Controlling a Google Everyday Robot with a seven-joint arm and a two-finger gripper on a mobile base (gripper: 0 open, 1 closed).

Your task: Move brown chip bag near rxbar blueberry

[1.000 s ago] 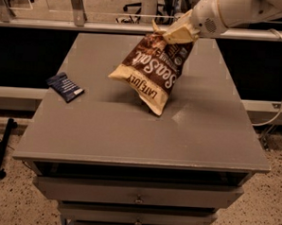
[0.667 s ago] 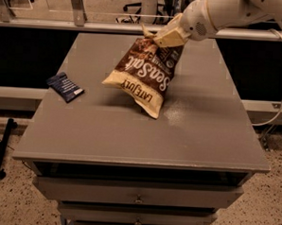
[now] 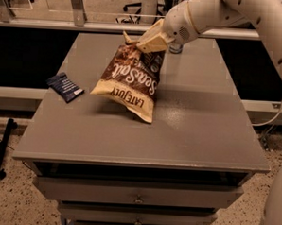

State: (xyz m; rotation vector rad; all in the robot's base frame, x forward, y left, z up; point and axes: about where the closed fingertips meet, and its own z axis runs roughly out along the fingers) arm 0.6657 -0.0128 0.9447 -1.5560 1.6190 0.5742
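End effector (image 3: 152,39) pinches brown chip bag (image 3: 131,80) by its top edge, hanging over bench (image 3: 201,136) middle; rxbar blueberry (image 3: 65,87) lies apart at left.

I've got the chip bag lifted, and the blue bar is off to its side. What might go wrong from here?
1. The gripper pinches only the top edge of the large crinkly brown chip bag, which hangs tilted, so it may slip out.
2. The small flat navy-blue bar wrapper lies near the edge of the grey table. The bag's low corner might nudge it off.
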